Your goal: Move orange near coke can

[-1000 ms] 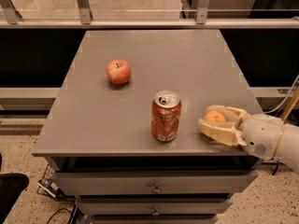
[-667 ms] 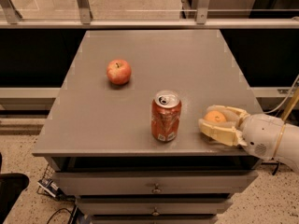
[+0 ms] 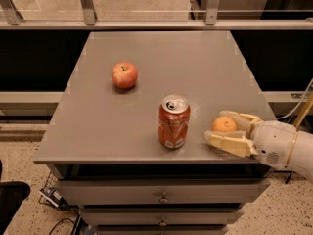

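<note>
A lab-like test space: grey drawer-cabinet surface (image 3: 146, 48), speckled floor (image 3: 29, 155), loose cables (image 3: 61, 224) near left, robot hand (image 3: 215, 126) at the near right edge.

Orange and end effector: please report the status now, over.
Status: end effector at front right table edge, open around orange. Orange right of coke can, small gap between. Apple far back left, nothing in the way.

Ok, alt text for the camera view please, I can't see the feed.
The gripper, reaching in from the right, has the orange inside it at the front right edge of the grey table, beside the upright coke can but not touching it. An apple sits farther back left.
</note>
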`<state>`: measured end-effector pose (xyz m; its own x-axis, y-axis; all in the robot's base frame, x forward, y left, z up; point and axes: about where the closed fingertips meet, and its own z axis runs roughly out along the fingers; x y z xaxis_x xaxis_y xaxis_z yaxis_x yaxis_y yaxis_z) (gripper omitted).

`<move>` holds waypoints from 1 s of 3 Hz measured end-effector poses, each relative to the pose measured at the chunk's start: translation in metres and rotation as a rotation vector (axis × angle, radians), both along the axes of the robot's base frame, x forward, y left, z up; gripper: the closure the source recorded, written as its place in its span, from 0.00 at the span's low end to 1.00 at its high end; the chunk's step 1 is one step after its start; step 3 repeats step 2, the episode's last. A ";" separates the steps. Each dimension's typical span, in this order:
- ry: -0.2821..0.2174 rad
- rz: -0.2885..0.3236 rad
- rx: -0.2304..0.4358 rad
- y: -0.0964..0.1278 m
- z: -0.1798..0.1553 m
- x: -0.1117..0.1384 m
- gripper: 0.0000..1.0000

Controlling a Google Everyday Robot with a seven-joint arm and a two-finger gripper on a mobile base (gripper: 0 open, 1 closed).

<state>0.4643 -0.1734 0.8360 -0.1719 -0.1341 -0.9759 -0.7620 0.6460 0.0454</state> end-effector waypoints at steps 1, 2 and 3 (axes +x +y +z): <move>0.000 0.004 -0.001 0.002 0.000 0.000 0.00; 0.000 0.004 -0.001 0.002 0.000 0.000 0.00; 0.000 0.004 -0.001 0.002 0.000 0.000 0.00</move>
